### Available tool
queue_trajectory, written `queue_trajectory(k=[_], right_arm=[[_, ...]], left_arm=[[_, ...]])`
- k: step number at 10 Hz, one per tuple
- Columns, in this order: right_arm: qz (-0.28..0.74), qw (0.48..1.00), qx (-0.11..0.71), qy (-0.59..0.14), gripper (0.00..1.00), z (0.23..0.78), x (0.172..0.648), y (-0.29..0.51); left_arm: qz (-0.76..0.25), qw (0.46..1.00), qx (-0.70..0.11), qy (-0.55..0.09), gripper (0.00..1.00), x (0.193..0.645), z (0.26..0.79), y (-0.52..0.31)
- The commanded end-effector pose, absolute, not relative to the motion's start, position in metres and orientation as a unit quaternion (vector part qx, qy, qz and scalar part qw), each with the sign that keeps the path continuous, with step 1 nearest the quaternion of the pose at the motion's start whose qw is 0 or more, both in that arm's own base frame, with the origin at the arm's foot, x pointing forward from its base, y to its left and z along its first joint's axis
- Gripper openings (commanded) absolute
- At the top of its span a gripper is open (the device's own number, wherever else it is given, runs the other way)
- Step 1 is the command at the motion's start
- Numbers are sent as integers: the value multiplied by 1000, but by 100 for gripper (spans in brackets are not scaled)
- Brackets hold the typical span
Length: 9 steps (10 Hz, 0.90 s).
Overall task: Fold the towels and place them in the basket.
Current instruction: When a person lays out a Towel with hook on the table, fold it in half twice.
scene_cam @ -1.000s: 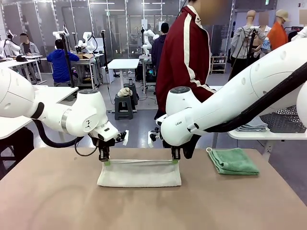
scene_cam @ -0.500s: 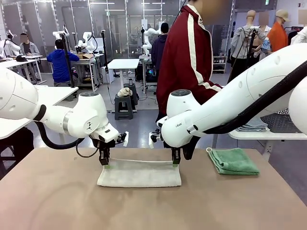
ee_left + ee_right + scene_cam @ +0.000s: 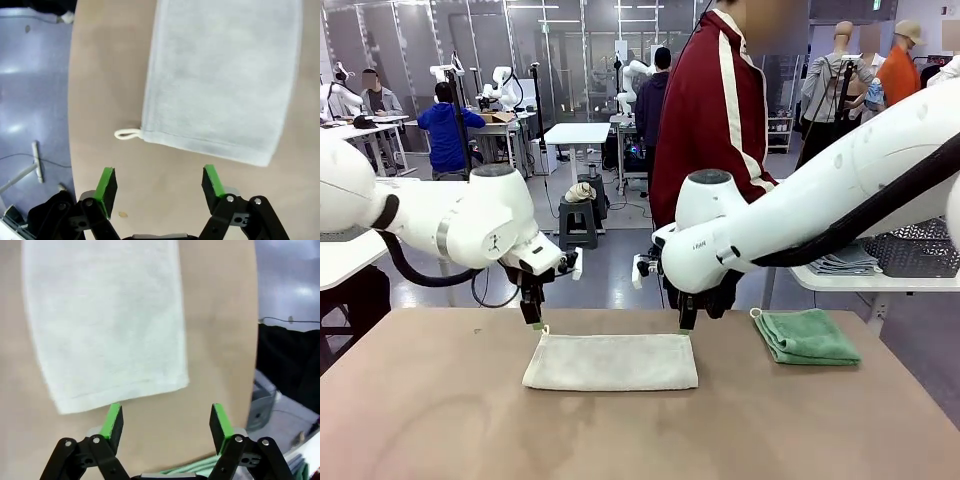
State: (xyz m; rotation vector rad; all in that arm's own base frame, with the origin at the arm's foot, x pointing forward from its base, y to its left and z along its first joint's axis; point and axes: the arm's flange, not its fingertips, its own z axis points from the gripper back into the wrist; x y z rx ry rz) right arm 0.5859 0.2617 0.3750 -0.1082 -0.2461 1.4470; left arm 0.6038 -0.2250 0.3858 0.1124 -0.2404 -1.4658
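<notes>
1. Front view.
   - The cream-white terry towel [image 3: 610,362], folded into a long flat band, lies at the middle of the brown table [image 3: 420,420].
   - The left gripper [image 3: 534,321] hangs just above its far left corner and the right gripper [image 3: 686,322] just above its far right corner. Both are spread and empty.
   - The mint-green terry towel [image 3: 807,336] lies folded to the right.
   - The dark grey lattice basket [image 3: 918,248] sits on a side table, well apart and partly behind the right arm.
   - Risk: the carry is long, and a shallow pinch may let the fold drop open.
2. Left wrist view.
   - The green pads [image 3: 106,185] stand apart, with bare table between them.
   - The towel's short edge and its white corner loop [image 3: 127,133] lie just beyond.
   - Risk: closing here catches only the loop or the top layer and peels the fold apart.
3. Right wrist view.
   - The jaws are parted and hold nothing.
   - The towel's edge runs slantwise just past the pads.
   - Risk: one finger lands off the cloth, the two arms grip unevenly, and the next fold goes askew.
</notes>
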Motion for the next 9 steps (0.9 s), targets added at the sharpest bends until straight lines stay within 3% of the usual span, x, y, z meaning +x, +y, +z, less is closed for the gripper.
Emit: queue_trajectory(k=[1, 3, 5, 7, 9], right_arm=[[610, 788, 4, -80, 87, 429, 538, 244], [538, 838, 30, -81, 87, 470, 496, 237], [390, 913, 87, -77, 87, 493, 460, 235], [336, 934, 117, -38, 87, 493, 441, 235], [366, 925, 98, -38, 87, 504, 446, 230]], left_arm=[[-681, 726, -22, -93, 86, 571, 427, -192], [-686, 715, -58, -119, 86, 546, 463, -164], [-672, 706, -120, -188, 86, 530, 484, -121], [-633, 703, -194, -260, 86, 520, 485, -63], [-592, 690, -247, -336, 86, 505, 473, -11]])
